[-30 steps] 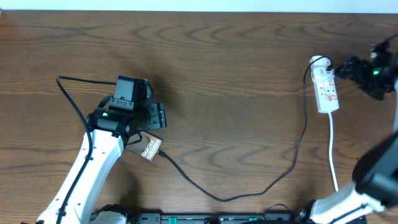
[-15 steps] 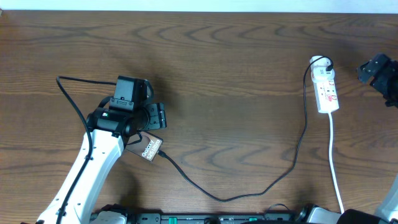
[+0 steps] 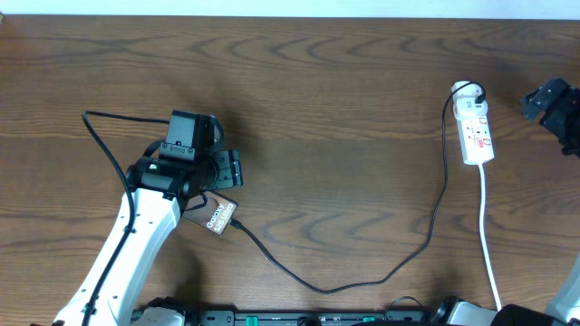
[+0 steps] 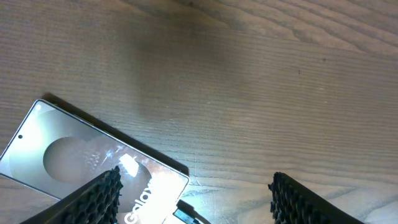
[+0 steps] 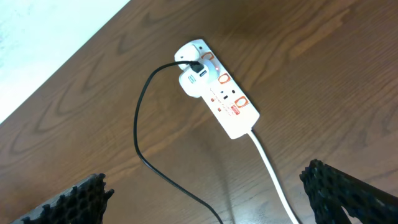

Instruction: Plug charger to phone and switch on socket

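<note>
One phone [image 3: 217,215]: overhead. Near-left on the table [image 3: 344,72], lying flat with the lettered face up, just near of the left gripper [image 3: 227,169].
One charger [image 3: 443,186]: overhead. Thin black line sagging from the phone's right end across the near middle, then up to the socket's far end.
One socket [image 3: 476,131]: overhead. Far-right, lying lengthwise near-to-far. One white cord [image 3: 487,226] trails to the near edge.
Right gripper [image 3: 550,107]: overhead. At the right edge, right of the socket and apart from it.
Left wrist, jaws: spread, nothing pinched. The phone lies under the left finger; they do not touch.
Left wrist, plug tip [image 4: 185,214]: at the phone's end edge. Looks seated, not certain.
Left wrist, phone handling: stiff, thin and glossy, likely light and slippery. It lies flat on wood, so the long edges are the only hold; pressing down would pin it.
Left wrist, charger handling: limp and light, and the slack gives no control. Take it by the stiff plug tip.
Right wrist, jaws: spread wide and empty. The socket lies ahead of them, well apart.
Right wrist, red switches [image 5: 224,79]: three counted, in a row. On or off cannot be told.
Right wrist, adapter [image 5: 191,82]: one, white, at the socket's far end, with the charger leaving it.
Right wrist, socket handling: light hard plastic, likely to skid. Press straight down on the rocker nearest the adapter.
</note>
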